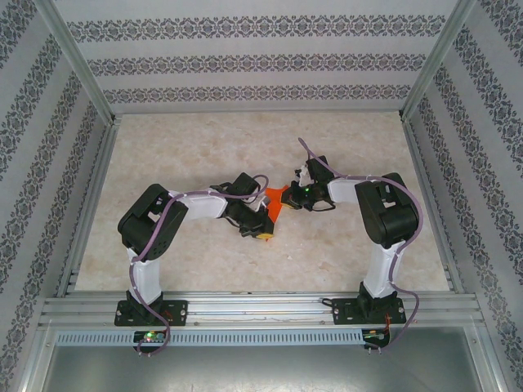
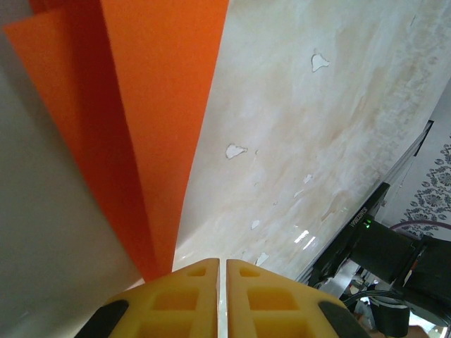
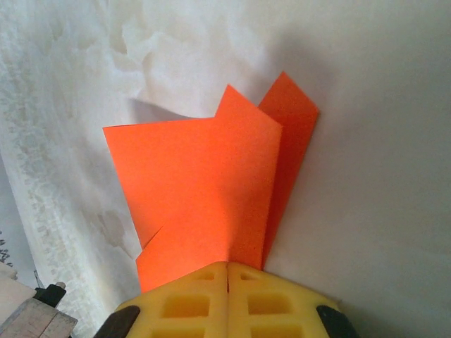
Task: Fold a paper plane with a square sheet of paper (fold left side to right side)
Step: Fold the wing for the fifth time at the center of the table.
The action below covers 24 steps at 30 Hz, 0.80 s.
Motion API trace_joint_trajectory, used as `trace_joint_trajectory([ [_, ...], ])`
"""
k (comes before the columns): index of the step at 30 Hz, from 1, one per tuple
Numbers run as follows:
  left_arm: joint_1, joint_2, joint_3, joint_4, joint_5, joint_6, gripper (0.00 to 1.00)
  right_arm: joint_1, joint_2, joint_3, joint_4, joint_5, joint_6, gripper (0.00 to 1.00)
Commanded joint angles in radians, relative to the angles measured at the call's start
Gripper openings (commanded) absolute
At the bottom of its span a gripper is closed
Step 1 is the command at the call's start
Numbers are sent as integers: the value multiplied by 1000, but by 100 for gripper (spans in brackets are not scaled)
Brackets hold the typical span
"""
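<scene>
Yellow fingers [image 3: 218, 299] of the right claw [image 3: 227, 266] are pressed together on the near edge of the orange paper [image 3: 204, 176]. It fans away from them in overlapping folded layers, with two corners jutting out at its far side. At the left wrist, the left claw [image 2: 220, 264] is open by a narrow gap, with the paper's narrow end at its tips while the layers widen away from it. From above, the paper is a small orange wedge near the middle of the table [image 1: 204, 147], with the two claws meeting it from either side. Whether it touches the surface cannot be told. The left arm [image 1: 155, 220] and right arm [image 1: 384, 208] bend inward from their bases on the metal rail [image 1: 261, 306] at the near edge. The pale marbled tabletop carries a few chipped white patches [image 2: 236, 150]. Patterned walls [image 1: 245, 57] close in three sides.
</scene>
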Motion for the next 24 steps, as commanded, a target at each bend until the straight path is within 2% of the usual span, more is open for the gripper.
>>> trace_joint_trajectory([
  [1, -12, 20, -18, 29, 19, -18, 11, 28, 74, -22, -94, 89, -29, 0],
  [24, -25, 42, -38, 74, 24, -43, 11, 31, 88, -17, -110, 100, -33, 0],
])
